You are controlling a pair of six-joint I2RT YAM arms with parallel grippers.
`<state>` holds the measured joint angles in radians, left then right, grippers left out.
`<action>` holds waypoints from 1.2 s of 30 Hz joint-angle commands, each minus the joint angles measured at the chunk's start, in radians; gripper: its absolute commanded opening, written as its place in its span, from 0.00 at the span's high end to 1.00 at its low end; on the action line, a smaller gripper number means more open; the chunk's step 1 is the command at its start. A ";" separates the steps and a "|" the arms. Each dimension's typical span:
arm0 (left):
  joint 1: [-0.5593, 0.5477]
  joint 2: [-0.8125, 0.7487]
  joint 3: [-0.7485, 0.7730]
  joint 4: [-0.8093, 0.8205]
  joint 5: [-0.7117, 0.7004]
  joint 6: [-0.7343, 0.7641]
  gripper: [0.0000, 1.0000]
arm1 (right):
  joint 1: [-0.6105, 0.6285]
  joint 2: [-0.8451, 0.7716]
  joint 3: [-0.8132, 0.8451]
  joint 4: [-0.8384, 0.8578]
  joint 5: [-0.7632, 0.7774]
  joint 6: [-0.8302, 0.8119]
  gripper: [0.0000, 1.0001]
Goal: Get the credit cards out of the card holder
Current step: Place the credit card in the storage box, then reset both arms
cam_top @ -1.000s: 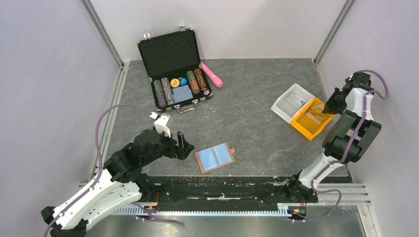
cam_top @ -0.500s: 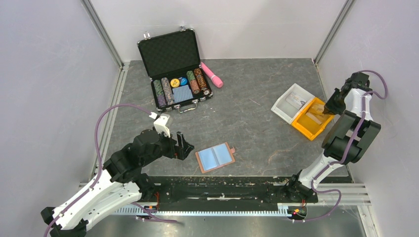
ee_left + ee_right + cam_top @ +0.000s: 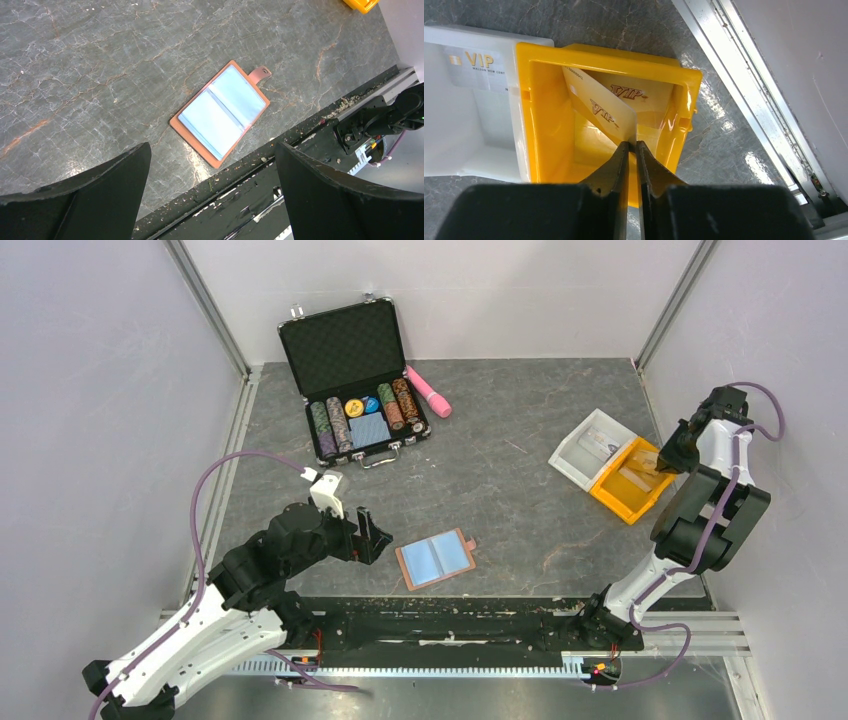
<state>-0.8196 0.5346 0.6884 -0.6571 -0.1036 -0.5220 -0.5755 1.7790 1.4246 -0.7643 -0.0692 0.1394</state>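
Observation:
The brown card holder (image 3: pixel 436 559) lies open on the table near the front edge, light blue pockets up and its tab to the right; it also shows in the left wrist view (image 3: pixel 220 111). My left gripper (image 3: pixel 372 536) is open and empty just left of it. My right gripper (image 3: pixel 633 143) is shut on the edge of a pale gold VIP card (image 3: pixel 601 112), held tilted inside the yellow bin (image 3: pixel 526 75). A second gold VIP card (image 3: pixel 634 94) lies in that bin. A white VIP card (image 3: pixel 474 67) lies in the white bin (image 3: pixel 474 160).
An open black poker chip case (image 3: pixel 355 380) with chips and a blue block stands at the back left, a pink cylinder (image 3: pixel 428 391) beside it. The yellow bin (image 3: pixel 632 480) and white bin (image 3: pixel 590 445) sit at the right, near the side wall rail.

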 commanded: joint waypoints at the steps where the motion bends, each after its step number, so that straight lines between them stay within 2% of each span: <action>1: -0.001 -0.008 0.024 0.011 -0.015 0.039 0.00 | -0.016 -0.015 0.013 0.038 0.063 0.036 0.88; 12: -0.001 -0.010 0.025 0.009 -0.021 0.039 0.00 | -0.014 -0.029 0.046 0.026 0.089 0.046 0.81; 16: -0.001 -0.010 0.025 0.009 -0.021 0.037 0.00 | -0.002 -0.032 0.043 0.024 0.074 0.044 0.83; 28: -0.001 -0.014 0.025 0.008 -0.022 0.040 0.00 | 0.111 -0.163 -0.045 0.015 0.042 0.059 0.83; 31: -0.001 -0.011 0.033 0.001 -0.003 0.054 0.00 | 0.154 -0.218 -0.037 -0.010 0.023 0.059 0.78; 36: -0.001 -0.006 0.046 -0.028 -0.061 0.044 0.00 | 0.236 -0.307 -0.035 -0.032 -0.043 0.067 0.74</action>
<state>-0.8196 0.5274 0.6891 -0.6613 -0.1093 -0.5220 -0.3958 1.5616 1.3781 -0.7856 -0.0566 0.1913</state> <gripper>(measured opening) 0.996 0.244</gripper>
